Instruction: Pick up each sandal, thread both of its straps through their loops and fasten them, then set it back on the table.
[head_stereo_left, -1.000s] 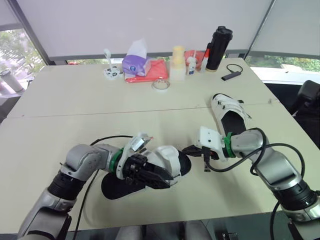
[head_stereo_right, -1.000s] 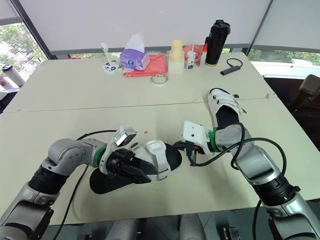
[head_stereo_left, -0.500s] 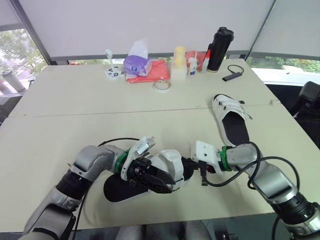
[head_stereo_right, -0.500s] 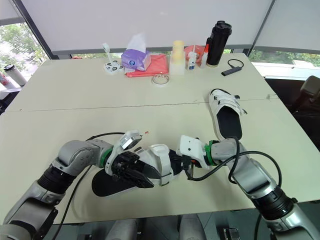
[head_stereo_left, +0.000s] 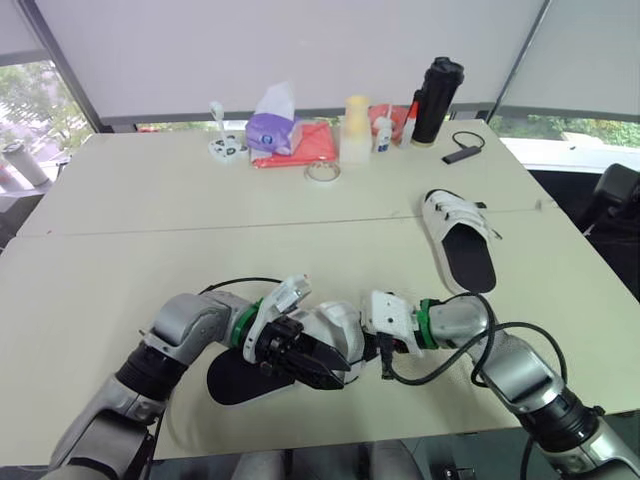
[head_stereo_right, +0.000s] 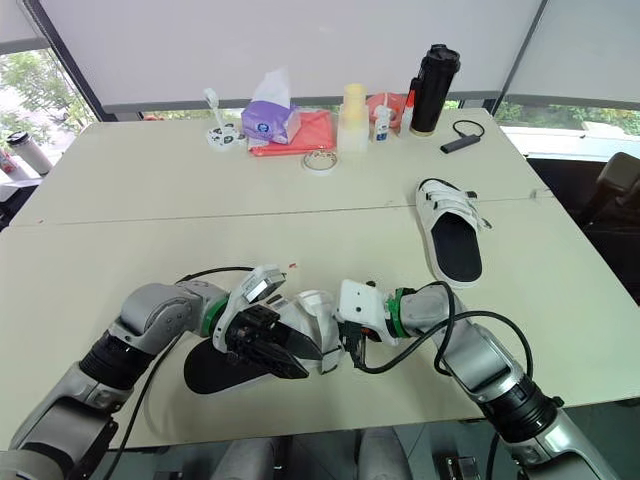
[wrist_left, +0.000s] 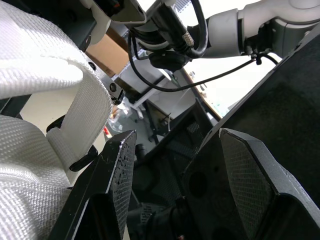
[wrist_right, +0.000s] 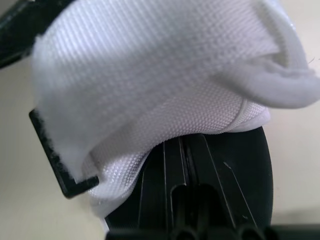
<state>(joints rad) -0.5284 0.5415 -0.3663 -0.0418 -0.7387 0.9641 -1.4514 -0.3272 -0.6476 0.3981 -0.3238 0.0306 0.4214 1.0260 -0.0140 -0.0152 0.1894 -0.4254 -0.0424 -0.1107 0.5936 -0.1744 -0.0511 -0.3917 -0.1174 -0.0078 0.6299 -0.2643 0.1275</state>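
Left eye view, near middle of the table: near sandal, black sole with white straps, lying flat close to the near edge. Toe end to the right, bare black heel end to the left.

Over its middle, the left gripper, reaching in from the left and laid low across the footbed. In the left wrist view, fingers spread apart with a clear gap between them. White strap just outside one finger, not between the two. Dark background beyond the other finger.

At the sandal's right end, the right gripper, reaching in from the right and touching the strap side. In the right wrist view, fingers pressed together, tips tucked under the lower edge of the white webbing. Hard to say whether any webbing is pinched. Black loop at one end of that strap, rounded sole beneath.

Black cable curving over the table just beyond the left arm.

Second sandal well apart, far and to the right, flat on the table, white straps at its far end.

Along the far edge: purple tissue pack, red cloth, tape roll, pale bottle, black flask.
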